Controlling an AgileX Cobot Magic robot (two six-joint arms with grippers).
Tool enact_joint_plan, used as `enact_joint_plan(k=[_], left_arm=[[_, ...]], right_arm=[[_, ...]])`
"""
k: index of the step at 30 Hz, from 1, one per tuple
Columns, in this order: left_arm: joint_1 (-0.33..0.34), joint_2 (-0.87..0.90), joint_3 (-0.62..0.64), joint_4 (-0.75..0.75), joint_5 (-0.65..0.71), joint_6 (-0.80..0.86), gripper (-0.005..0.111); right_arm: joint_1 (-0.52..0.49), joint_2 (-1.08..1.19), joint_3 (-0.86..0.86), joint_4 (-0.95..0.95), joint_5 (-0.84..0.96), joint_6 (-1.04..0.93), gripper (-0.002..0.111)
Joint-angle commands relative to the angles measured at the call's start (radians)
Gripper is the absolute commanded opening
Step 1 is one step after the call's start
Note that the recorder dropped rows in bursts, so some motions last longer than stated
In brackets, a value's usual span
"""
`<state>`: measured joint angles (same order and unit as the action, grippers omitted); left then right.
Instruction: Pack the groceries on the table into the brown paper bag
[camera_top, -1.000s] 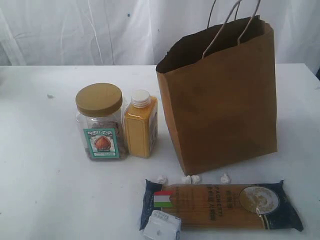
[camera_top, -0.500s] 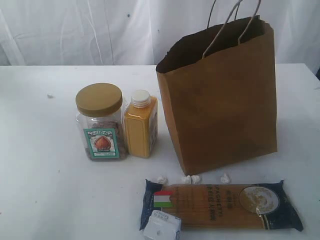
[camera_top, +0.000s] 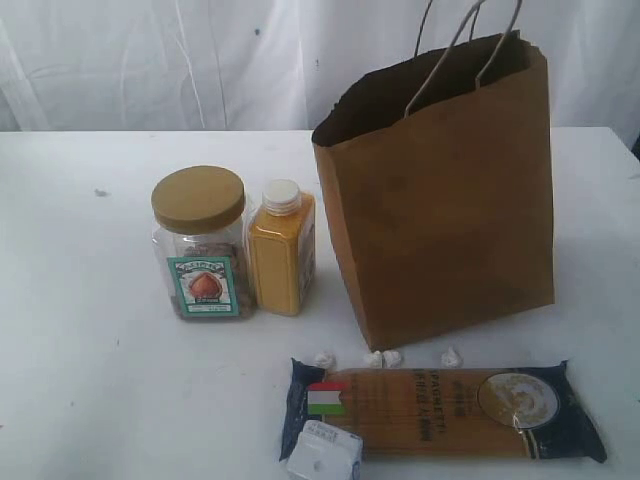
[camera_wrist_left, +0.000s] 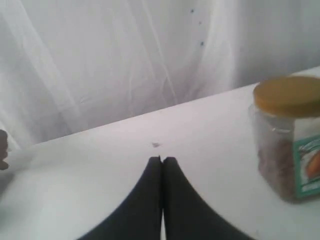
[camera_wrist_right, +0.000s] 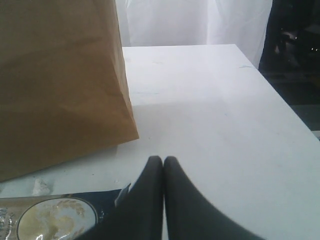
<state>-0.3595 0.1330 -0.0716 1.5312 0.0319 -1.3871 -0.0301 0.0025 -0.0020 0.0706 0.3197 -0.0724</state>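
Contents of the table (camera_top: 80, 330), white top, lightly scuffed:

1. Brown paper bag (camera_top: 450, 200): 1, upright, mouth open, right of centre toward the back. Its 2 twine handles (camera_top: 450, 45) stand up above the rim.
2. Clear jar (camera_top: 200, 245): 1, gold lid, teal label, upright, left of the bag and apart from it.
3. Yellow bottle (camera_top: 281, 255): 1, white cap, upright, just beside the jar on the side nearer the bag (whether the 2 touch cannot be told).
4. Spaghetti packet (camera_top: 450, 410): 1, lying flat and lengthwise along the front edge, in front of the bag.
5. Small white box (camera_top: 324, 455): 1, at the packet's left end, overlapping its front corner and partly cut off by the frame.
6. White crumbs (camera_top: 385, 358): 4, in a loose row between bag and packet.

Left gripper (camera_wrist_left: 162, 160): fingers pressed together, nothing between them, hanging over bare tabletop with the jar off to one side.

Right gripper (camera_wrist_right: 163, 160): fingers likewise pressed together and empty, held up well short of the packet's end and the bag.
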Motion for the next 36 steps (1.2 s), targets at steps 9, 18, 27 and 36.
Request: enact_joint_plan(k=[9, 18, 27, 36], left_arm=[[0.118, -0.075, 0.072, -0.028, -0.159, 0.127, 0.000], [0.118, -0.133, 0.072, -0.871, -0.376, 0.214, 0.000], [0.118, -0.133, 0.072, -1.783, -0.131, 0.905, 0.000], [0.256, -0.133, 0.072, -1.731, 0.022, 1.886, 0.000]], right_arm=[[0.003, -0.003, 0.002, 0.000, -0.006, -0.001, 0.000], [0.003, -0.003, 0.002, 0.000, -0.006, -0.001, 0.000], [0.003, -0.003, 0.002, 0.000, -0.006, -0.001, 0.000], [0.003, -0.003, 0.002, 0.000, -0.006, -0.001, 0.000]])
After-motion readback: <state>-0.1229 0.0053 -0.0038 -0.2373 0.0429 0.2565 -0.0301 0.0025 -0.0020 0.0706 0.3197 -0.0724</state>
